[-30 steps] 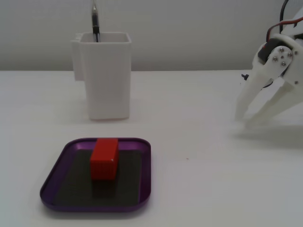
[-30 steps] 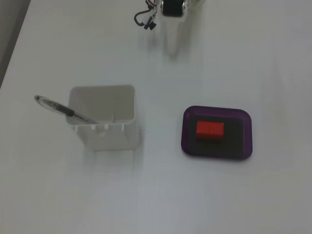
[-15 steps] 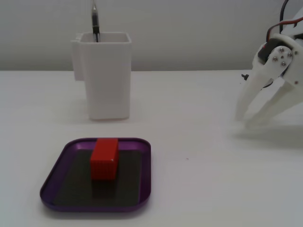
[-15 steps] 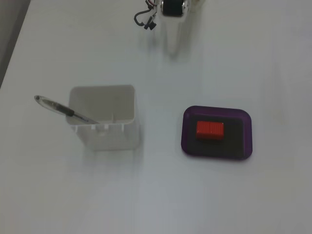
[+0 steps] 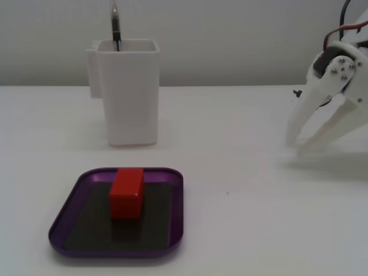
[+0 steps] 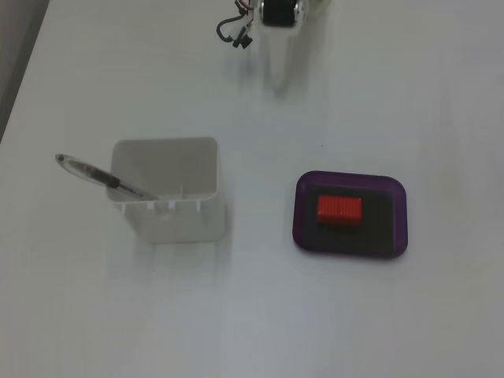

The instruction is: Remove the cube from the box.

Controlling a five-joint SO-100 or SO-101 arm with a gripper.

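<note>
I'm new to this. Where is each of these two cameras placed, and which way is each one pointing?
A fixed view sits above the table, looking down at a slant, facing the wall across the purple box, red cube and white container; the claw, fingers slightly apart, shows at the right edge.
Another fixed view looks straight down on the table; only the claw and some wiring show at the top edge.
Both views share the box, cube, container with its pen, and the claw.
</note>
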